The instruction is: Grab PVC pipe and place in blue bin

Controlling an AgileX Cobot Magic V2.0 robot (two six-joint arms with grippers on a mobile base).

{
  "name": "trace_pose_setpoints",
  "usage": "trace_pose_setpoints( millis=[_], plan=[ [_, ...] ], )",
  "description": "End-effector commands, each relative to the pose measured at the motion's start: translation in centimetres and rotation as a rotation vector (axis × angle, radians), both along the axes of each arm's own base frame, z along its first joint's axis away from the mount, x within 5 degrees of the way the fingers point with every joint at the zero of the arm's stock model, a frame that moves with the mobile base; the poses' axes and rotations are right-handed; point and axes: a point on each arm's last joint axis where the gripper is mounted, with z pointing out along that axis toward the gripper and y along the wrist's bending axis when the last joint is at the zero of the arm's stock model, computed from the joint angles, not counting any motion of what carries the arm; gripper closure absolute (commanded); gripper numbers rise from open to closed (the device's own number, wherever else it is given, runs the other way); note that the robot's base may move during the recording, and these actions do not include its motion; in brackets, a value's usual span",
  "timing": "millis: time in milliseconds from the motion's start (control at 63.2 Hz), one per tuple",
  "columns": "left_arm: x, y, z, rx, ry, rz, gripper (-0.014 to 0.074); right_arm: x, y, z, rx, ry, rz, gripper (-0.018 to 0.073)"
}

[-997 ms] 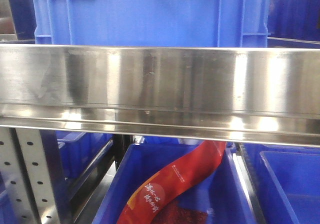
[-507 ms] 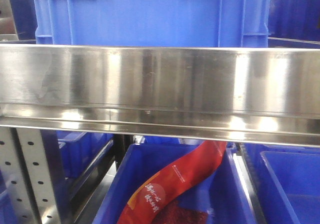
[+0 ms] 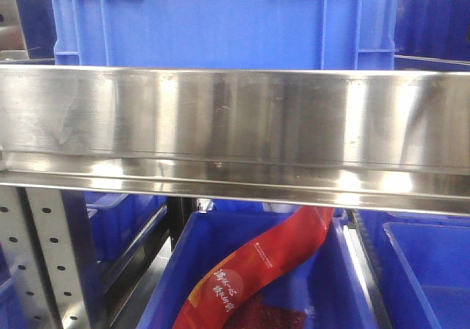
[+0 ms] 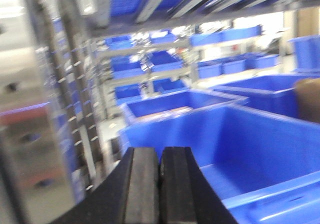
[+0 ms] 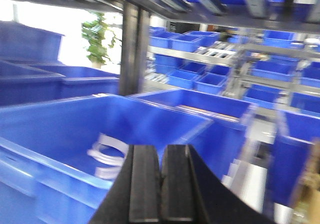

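Approach step, nothing gripped yet. Left hand (image 4: pixel 159 184) and right hand (image 5: pixel 160 184) both closed, empty. White PVC pipe (image 5: pixel 107 159) lay in blue bin (image 5: pixel 45 149) below right hand; next: open, reach in.

Warehouse/stockroom: steel racking (image 3: pixel 235 123) with perforated uprights (image 3: pixel 55 255), rows of blue bins (image 5: pixel 200 79) on shelves beyond both claws, aisle after aisle.
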Motion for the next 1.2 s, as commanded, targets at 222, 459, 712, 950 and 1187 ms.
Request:
trace_pose_setpoints(
  millis=[222, 459, 712, 950, 1187],
  plan=[
    [-1.0, 1.5, -1.4, -0.021, 0.042, 0.073, 0.0707, -1.2, -0.4, -0.3, 0.009, 0.005, -0.043, 0.0721],
    [-2.4, 2.7, -4.1, -0.04, 0.073, 0.129, 0.0707, -2.0, -0.4, -1.5, 0.012, 0.004, -0.047, 0.0721],
    [-4.2, 4.0, -5.8, -0.084, 0.066, 0.207, 0.0707, -2.9, -0.4, -2.9, 0.016, -0.008, -0.059, 0.0721],
    [-5.6, 4.8, -8.4, -0.098, 0.126, 0.268, 0.0707, -3.6, -0.5, -4.7, 0.019, -0.005, -0.067, 0.0721],
    [-7.4, 5.1, -10.5, -0.107, 0.097, 0.286, 0.0707, -4.3, -0.7, -7.0, 0.029, -0.021, -0.094, 0.0721]
  ],
)
